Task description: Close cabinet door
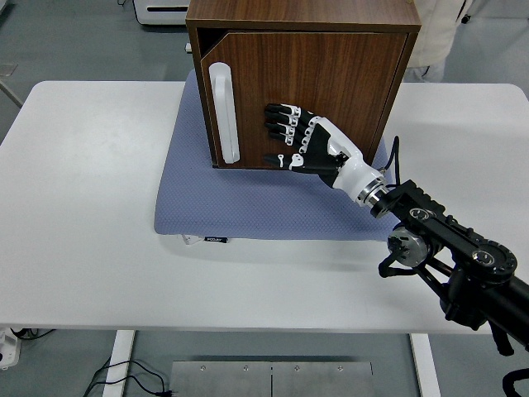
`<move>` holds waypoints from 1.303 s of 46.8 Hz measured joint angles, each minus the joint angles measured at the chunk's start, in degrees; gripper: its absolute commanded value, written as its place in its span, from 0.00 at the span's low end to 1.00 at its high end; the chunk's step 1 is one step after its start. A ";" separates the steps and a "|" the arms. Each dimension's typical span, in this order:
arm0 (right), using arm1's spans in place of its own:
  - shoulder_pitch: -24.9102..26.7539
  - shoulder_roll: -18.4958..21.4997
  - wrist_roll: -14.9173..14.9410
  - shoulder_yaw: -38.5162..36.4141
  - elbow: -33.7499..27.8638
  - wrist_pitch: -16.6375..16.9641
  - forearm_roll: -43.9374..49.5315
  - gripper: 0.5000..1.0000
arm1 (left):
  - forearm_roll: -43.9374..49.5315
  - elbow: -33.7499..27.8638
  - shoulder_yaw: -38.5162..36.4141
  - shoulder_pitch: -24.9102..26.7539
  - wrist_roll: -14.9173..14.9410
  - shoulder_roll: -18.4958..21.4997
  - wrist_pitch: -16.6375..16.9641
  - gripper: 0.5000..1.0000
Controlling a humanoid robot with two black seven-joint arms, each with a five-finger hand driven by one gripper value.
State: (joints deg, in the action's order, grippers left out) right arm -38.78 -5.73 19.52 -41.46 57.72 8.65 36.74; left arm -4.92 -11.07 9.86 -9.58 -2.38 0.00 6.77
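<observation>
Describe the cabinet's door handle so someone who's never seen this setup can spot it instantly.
Start at the dark brown wooden cabinet standing on the blue-grey fabric mat at the far side of the white table. On the cabinet's front door, look near its left edge, left of the black-and-white robot right hand. The white upright bar handle there is the only pale fitting on the dark wood.

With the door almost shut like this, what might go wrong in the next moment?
1. A thin gap is visible at the door's upper left corner; if the right hand pulls away now, the door may stay ajar.
2. The hand presses flat near the door's lower middle, so hard pushing might slide the cabinet across the blue mat.
</observation>
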 measured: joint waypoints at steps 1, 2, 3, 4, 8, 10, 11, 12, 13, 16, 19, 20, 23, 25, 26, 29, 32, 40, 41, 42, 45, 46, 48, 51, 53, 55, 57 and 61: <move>-0.03 0.00 -0.07 -0.05 -0.07 -0.09 -0.10 1.00 | 0.00 0.00 0.00 0.00 0.01 0.00 0.00 1.00; -0.04 0.01 -0.14 -0.08 -0.10 -0.43 -0.21 1.00 | 0.00 0.00 0.00 0.00 0.01 0.00 0.00 1.00; -0.05 0.01 -0.21 -0.10 -0.12 -0.58 -0.26 1.00 | 0.00 0.00 0.00 0.00 0.01 0.00 0.00 1.00; -0.05 0.01 -0.27 -0.15 -0.13 -0.88 -0.31 1.00 | 0.00 0.00 0.00 0.00 0.01 0.00 0.00 1.00; -0.06 0.02 -0.34 -0.27 -0.19 -1.48 -0.64 1.00 | 0.00 0.00 -0.01 0.00 0.01 0.00 0.00 1.00; -0.06 0.02 -0.35 -0.28 -0.23 -1.89 -1.34 1.00 | 0.00 0.00 -0.01 0.00 0.01 0.00 0.00 1.00; -0.06 0.02 -0.35 -0.28 -0.23 -2.11 -1.73 1.00 | 0.00 0.00 -0.01 0.00 0.01 0.00 0.00 1.00; -0.11 0.02 -0.36 -0.28 -0.23 -2.44 -2.49 1.00 | 0.00 0.00 -0.01 0.00 0.01 0.00 0.00 1.00; -0.14 0.02 -0.36 -0.28 -0.23 -2.66 -3.03 1.00 | 0.00 0.00 -0.01 0.00 0.01 0.00 0.00 1.00; -0.20 -0.01 -0.36 -0.28 -0.22 -3.16 -4.27 1.00 | 0.00 0.00 -0.01 0.00 0.01 0.00 0.00 1.00; -0.15 -0.13 -0.36 -0.27 -0.14 -3.26 -4.55 1.00 | 0.00 0.00 -0.01 0.00 0.01 0.00 0.00 1.00; -0.09 -0.14 -0.36 -0.27 -0.11 -3.22 -4.56 1.00 | 0.00 0.00 -0.01 0.00 0.01 0.00 0.00 1.00; 0.20 -0.30 -0.36 -0.08 0.18 -2.62 -4.46 1.00 | 0.00 0.00 -0.01 0.00 0.01 0.00 0.00 1.00; 0.37 -0.38 -0.25 0.03 0.50 -2.07 -4.29 1.00 | 0.00 0.00 -0.01 0.00 0.01 0.00 0.00 1.00; 0.43 -0.42 -0.17 0.12 0.65 -1.76 -4.15 1.00 | 0.00 0.00 -0.01 0.00 0.01 0.00 0.00 1.00; 0.54 -0.50 0.08 0.37 1.35 -0.11 -3.93 1.00 | 0.00 0.00 0.00 0.00 0.01 0.00 0.00 1.00; 0.77 -0.55 0.38 0.58 2.23 1.51 -2.75 1.00 | 0.00 0.00 0.01 0.00 0.01 0.00 0.00 1.00; 0.98 -1.26 1.01 1.61 4.38 5.10 2.27 1.00 | 0.00 0.00 -0.01 0.00 0.00 0.00 0.00 1.00; 0.98 -1.33 1.12 1.93 4.46 5.41 2.45 1.00 | 0.00 0.00 -0.01 0.00 0.00 0.00 0.00 1.00; 0.98 -1.37 1.31 2.19 4.50 5.56 2.55 1.00 | 0.00 0.00 -0.01 0.00 0.00 0.00 0.00 1.00; 0.99 -1.74 1.77 2.92 4.59 6.02 2.65 1.00 | 0.00 0.00 -0.01 0.00 0.00 0.00 0.00 1.00; 0.99 -1.90 1.93 3.03 4.61 6.21 2.68 1.00 | 0.00 0.00 -0.01 0.00 0.00 0.00 0.00 1.00; 0.99 -2.11 2.06 3.17 4.67 6.63 2.73 1.00 | 0.00 0.00 -0.01 0.00 0.00 0.00 0.00 1.00; 1.11 -2.39 2.18 3.23 4.83 7.13 3.03 1.00 | 0.00 0.00 -0.01 0.00 0.00 0.00 0.00 1.00; 1.42 -2.84 2.19 3.23 5.13 7.45 3.32 1.00 | 0.00 0.00 -0.01 0.00 0.00 0.00 0.00 1.00; 1.64 -3.31 2.19 3.24 5.55 7.88 3.53 1.00 | 0.00 0.00 -0.01 0.00 0.00 0.00 0.00 1.00; 1.78 -3.69 2.19 3.24 5.87 8.29 3.58 1.00 | 0.00 0.00 -0.01 0.00 0.01 0.00 0.00 1.00; 2.43 -4.70 2.20 3.24 6.81 9.13 3.60 1.00 | 0.00 0.00 -0.01 0.00 0.00 0.00 0.00 1.00</move>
State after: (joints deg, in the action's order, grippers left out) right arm -36.35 -10.43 21.72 -38.22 64.53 17.79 40.34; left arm -4.92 -11.07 9.84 -9.58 -2.38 0.00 6.77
